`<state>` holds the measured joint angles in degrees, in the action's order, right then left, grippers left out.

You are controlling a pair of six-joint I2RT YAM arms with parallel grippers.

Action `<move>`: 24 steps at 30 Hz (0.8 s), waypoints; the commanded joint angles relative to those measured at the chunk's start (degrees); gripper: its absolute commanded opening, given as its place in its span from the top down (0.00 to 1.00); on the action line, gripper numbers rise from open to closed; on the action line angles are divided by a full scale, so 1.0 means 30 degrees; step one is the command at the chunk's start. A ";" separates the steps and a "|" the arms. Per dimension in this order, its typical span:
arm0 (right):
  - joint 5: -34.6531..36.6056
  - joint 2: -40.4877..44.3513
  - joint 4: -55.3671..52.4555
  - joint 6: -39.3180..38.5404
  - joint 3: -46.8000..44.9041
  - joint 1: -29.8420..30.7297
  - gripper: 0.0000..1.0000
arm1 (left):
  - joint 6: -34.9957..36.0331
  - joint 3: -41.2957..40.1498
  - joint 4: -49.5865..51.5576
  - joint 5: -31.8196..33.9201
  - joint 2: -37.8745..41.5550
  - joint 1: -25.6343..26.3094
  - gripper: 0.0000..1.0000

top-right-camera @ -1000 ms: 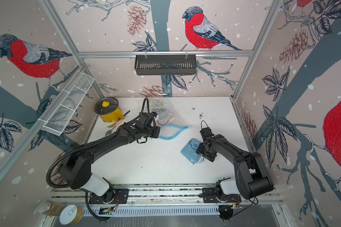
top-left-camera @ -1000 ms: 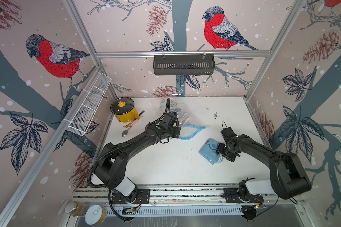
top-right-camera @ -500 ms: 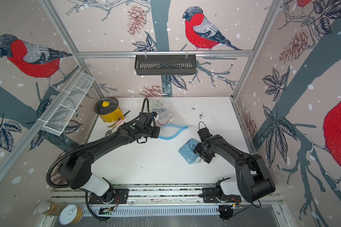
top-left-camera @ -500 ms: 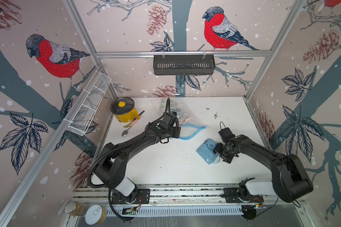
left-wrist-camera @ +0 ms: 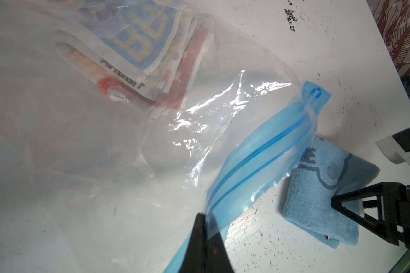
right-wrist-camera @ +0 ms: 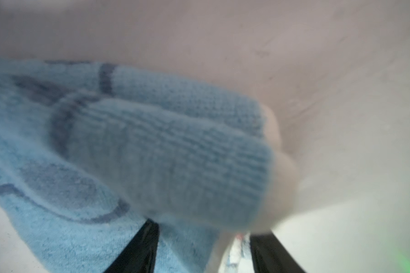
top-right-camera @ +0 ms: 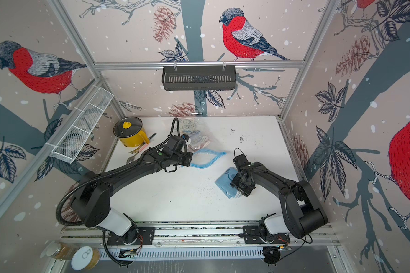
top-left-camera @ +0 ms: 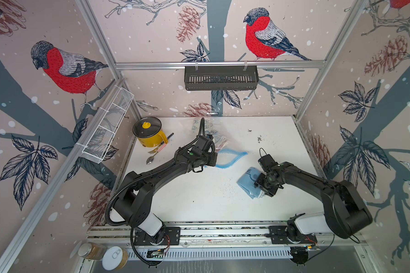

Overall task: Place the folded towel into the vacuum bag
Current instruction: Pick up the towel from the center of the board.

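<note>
The vacuum bag lies crinkled at the table's back middle, with other folded cloths inside it. Its blue zip strip curves open toward the right. My left gripper is shut on that strip, pinching its near end. The folded towel is light blue with a darker drawing and lies on the table just right of the bag mouth. My right gripper sits over its right edge, fingers on either side of the bunched-up towel.
A yellow pot with a lid stands at the back left, with a spoon and fork beside it. A white wire basket hangs on the left wall and a black basket on the back wall. Jars stand off the front left edge.
My right gripper has closed in on the towel and nudged it slightly left, bunching it. The left arm still holds the zip strip in the same place.
</note>
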<state>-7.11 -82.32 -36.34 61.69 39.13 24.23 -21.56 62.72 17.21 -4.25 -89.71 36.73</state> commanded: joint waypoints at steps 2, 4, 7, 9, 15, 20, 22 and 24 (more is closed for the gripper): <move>0.0597 -0.1618 0.2223 -0.0529 -0.1062 0.0017 0.62 | 0.0051 0.0129 -0.0138 0.0190 -0.0008 -0.0029 1.00; 0.0730 -0.2012 0.2593 -0.0746 -0.1033 0.0038 0.68 | 0.0047 0.0144 -0.0136 0.0230 -0.0028 -0.0028 1.00; 0.0956 -0.2357 0.3022 -0.1236 -0.0946 0.0039 0.78 | 0.0094 0.0144 -0.0142 0.0329 -0.0037 -0.0034 1.00; 0.0973 -0.2377 0.3478 -0.1704 -0.0945 -0.0004 0.84 | 0.0080 0.0149 -0.0112 0.0388 -0.0066 -0.0037 1.00; 0.0198 -0.1206 0.4970 -0.3855 -0.0831 -0.0356 0.98 | 0.0069 0.0141 -0.0099 0.0450 -0.0074 -0.0027 1.00; -0.2036 0.1158 0.5968 -0.5890 -0.0804 -0.1640 0.99 | 0.0112 0.0103 -0.0189 0.0538 0.0020 -0.0034 1.00; -0.2900 0.2109 0.5989 -0.6392 -0.0709 -0.2197 0.99 | 0.0105 0.0129 -0.0200 0.0567 0.0006 -0.0049 1.00; -0.3952 0.2967 0.5796 -0.6828 -0.0525 -0.2787 1.00 | 0.0067 0.0166 -0.0222 0.0567 0.0006 -0.0027 1.00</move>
<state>-15.05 -75.55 -19.22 45.50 36.91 17.19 -21.56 62.72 17.19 -3.14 -89.89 36.73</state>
